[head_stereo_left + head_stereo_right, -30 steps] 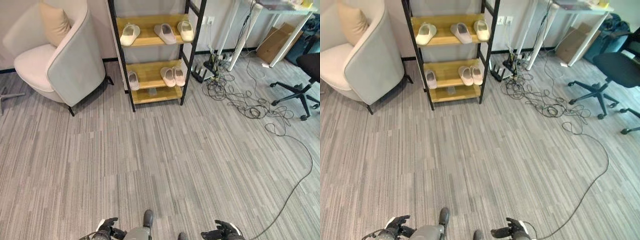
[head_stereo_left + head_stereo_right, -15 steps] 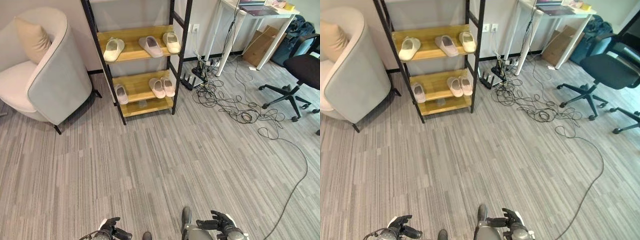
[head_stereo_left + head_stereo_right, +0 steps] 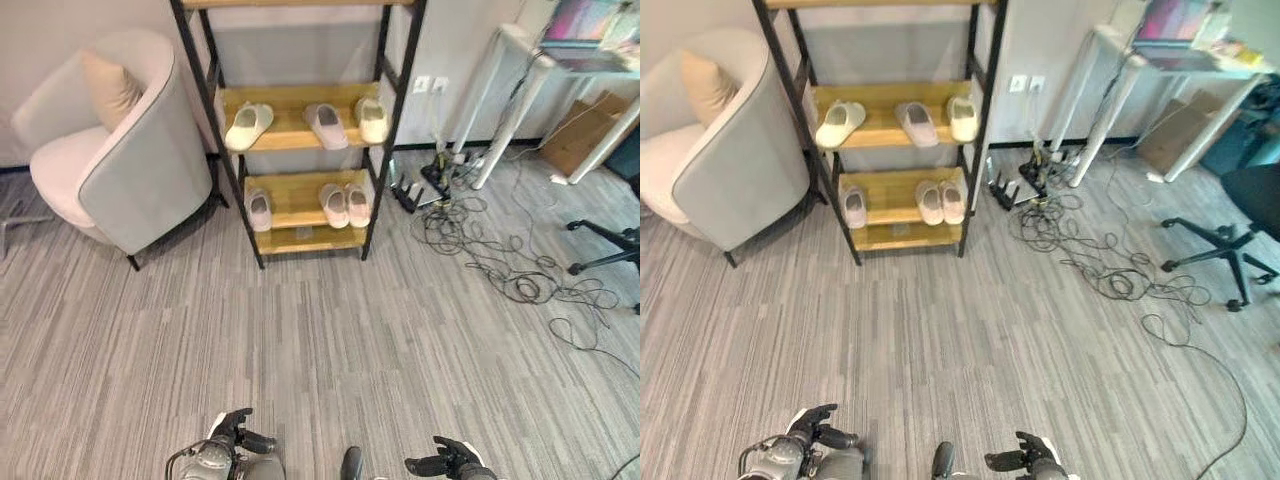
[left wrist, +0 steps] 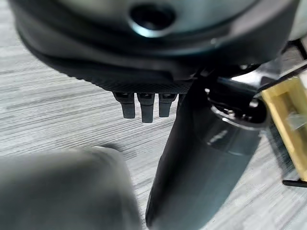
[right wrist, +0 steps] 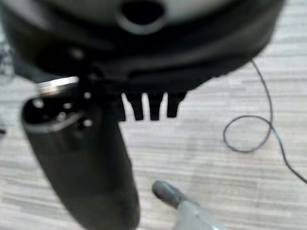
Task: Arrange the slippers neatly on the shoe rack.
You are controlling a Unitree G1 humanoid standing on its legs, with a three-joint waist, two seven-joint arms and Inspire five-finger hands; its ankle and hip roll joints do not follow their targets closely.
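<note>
In the left eye view you see the shoe rack (image 3: 300, 140) by the wall with slippers (image 3: 305, 122) on two shelves, next to an armchair (image 3: 120, 170). Your left hand (image 3: 228, 440) and right hand (image 3: 445, 464) hang low, well apart from it. In each wrist view, the fingers (image 4: 144, 106) hang straight and loose, holding nothing.

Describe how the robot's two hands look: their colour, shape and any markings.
Both the left hand and the right hand are dark, with slim jointed fingers. The left one shows a white cover near its thumb. In the wrist views each hand is a dark rounded bulk with short finger stubs.
</note>
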